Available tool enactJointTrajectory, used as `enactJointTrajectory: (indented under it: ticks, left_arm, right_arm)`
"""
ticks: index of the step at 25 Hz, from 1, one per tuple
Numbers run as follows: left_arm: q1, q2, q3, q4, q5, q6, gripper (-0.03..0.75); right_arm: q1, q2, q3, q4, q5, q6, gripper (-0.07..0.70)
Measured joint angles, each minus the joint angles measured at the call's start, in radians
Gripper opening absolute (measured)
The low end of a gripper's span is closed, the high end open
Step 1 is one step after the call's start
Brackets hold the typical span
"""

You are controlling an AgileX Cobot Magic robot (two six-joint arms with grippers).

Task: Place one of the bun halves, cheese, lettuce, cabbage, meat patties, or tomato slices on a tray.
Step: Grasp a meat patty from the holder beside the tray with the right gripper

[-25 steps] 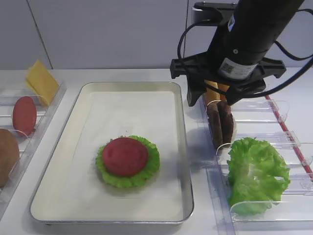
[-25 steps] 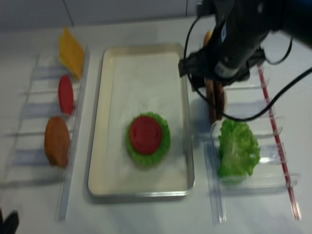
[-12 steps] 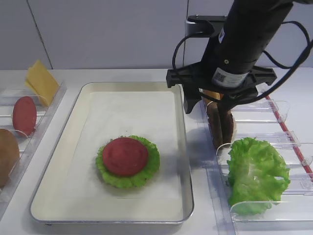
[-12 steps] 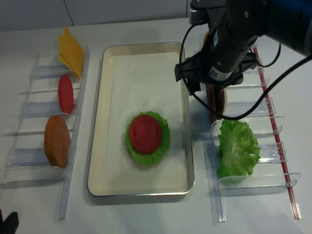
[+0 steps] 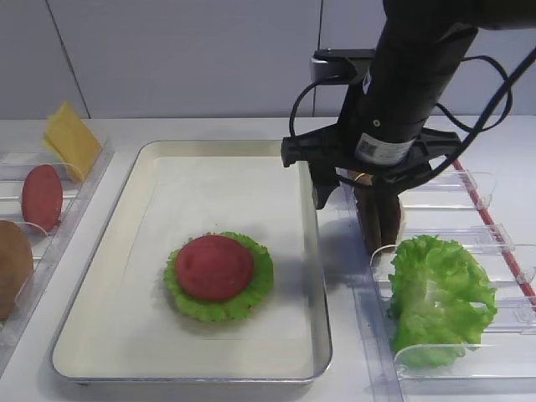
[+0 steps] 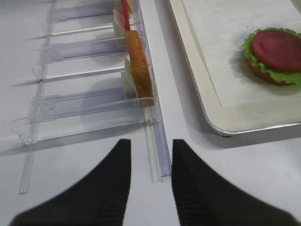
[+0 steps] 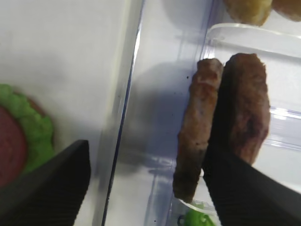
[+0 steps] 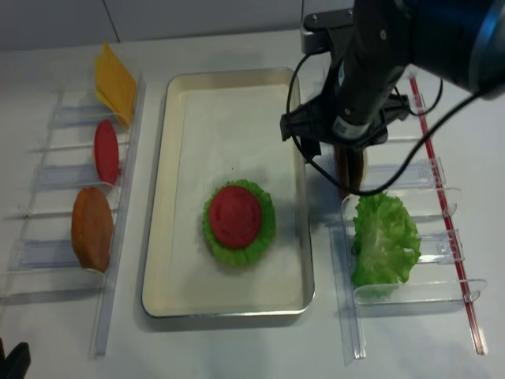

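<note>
Meat patties (image 7: 221, 122) stand on edge in your right-hand bin; right gripper (image 7: 141, 183) straddles the nearer one, jaws spread, ungripped. Arm label (image 5: 381, 147) unreadable.

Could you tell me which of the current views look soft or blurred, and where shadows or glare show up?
Right wrist: soft overall, the fingers blurred dark wedges, the patties fairly clear, a shadow left of them. Left wrist: sharp on the tray, only the fingers soft. Exterior high: crisp, arm shadow beside the tray. Realsense: clear, with glints on the bins.
</note>
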Motion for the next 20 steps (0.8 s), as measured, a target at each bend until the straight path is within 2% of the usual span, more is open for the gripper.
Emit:
enactJointTrajectory:
  ticks: [3, 9, 16, 20]
  left_arm:
    - [0.000, 0.000, 0.000, 0.000, 0.000, 0.000, 0.230]
    - [0.000, 0.000, 0.000, 0.000, 0.000, 0.000, 0.230]
    - [0.000, 0.000, 0.000, 0.000, 0.000, 0.000, 0.230]
    - [0.000, 0.000, 0.000, 0.000, 0.000, 0.000, 0.230]
  right_arm:
    - [0.000, 0.012, 0.000, -0.002, 0.000, -0.003, 0.487]
    - [0.000, 0.014, 0.000, -0.027, -0.001, -0.003, 0.381]
    - [0.000, 0.014, 0.000, -0.075, -0.001, -0.003, 0.353]
    - [0.000, 0.014, 0.000, -0.095, -0.001, -0.003, 0.299]
